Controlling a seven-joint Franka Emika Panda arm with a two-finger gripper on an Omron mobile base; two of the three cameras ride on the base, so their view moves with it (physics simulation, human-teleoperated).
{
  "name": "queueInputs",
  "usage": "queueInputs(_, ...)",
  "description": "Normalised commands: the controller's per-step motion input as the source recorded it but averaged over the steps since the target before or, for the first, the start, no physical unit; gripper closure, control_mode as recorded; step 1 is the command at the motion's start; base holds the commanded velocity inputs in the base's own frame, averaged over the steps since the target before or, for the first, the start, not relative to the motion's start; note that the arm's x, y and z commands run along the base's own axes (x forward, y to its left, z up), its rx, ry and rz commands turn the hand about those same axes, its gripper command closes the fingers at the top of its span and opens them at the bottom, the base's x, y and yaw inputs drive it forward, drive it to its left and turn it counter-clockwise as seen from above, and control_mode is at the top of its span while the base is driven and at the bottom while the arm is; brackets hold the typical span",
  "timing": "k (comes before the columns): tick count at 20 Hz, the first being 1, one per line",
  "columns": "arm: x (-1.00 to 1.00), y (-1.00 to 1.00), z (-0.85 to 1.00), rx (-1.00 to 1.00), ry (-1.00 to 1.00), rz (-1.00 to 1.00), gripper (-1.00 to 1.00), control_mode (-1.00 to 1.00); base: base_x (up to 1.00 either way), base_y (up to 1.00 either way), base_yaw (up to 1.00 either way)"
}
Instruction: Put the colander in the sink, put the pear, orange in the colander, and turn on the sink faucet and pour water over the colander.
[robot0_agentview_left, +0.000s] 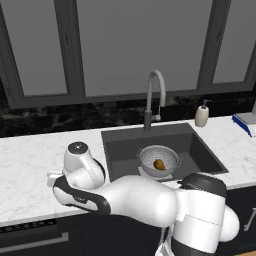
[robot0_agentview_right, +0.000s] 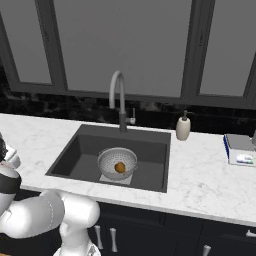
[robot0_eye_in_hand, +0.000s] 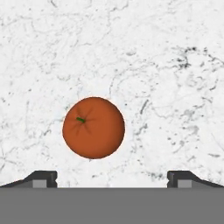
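One orange (robot0_eye_in_hand: 93, 127), round, orange-red, green stem

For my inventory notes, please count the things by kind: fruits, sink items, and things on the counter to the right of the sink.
Fruits: 2, the pear and the orange.
Sink items: 2, the colander and the faucet.
Counter things to the right: 2, the soap dispenser and the scale.
Total: 6

One orange (robot0_eye_in_hand: 93, 127), one pear (robot0_agentview_left: 159, 164), one colander (robot0_agentview_left: 150, 156)
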Motion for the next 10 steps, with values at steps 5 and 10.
queueInputs(5, 0.15, 0.08, -0.26, -0.01, 0.0, 0.0, -1.0, -1.0, 0.0, 0.0, 0.0)
queueInputs(10, 0.11, 0.13, -0.26, -0.03, 0.0, -0.01, -1.0, -1.0, 0.0, 0.0, 0.0)
